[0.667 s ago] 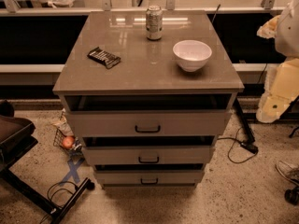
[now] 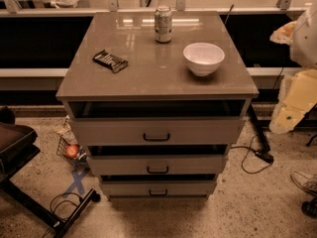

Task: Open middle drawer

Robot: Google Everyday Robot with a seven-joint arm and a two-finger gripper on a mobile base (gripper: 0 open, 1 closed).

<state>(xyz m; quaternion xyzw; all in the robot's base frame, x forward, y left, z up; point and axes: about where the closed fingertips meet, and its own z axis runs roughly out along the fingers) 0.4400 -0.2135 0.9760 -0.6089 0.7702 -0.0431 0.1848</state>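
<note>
The grey-beige cabinet (image 2: pixel 157 83) stands in the middle of the view with three drawers. The middle drawer (image 2: pixel 198 164) is the second front down and has a small dark bar handle (image 2: pixel 157 170) at its centre. A dark gap shows above its front, as above the top drawer (image 2: pixel 198 132) and the bottom drawer (image 2: pixel 193 188). My gripper (image 2: pixel 286 118) hangs at the right edge as the cream end of my arm, higher than the cabinet top. It is well to the right of the cabinet and touches nothing.
On the cabinet top are a soda can (image 2: pixel 163 24), a white bowl (image 2: pixel 203 58) and a dark snack bar (image 2: pixel 110 60). A black stand's base (image 2: pixel 44 202) and a basket with an apple (image 2: pixel 72 150) sit on the floor at left. Cables (image 2: pixel 257 155) lie at right.
</note>
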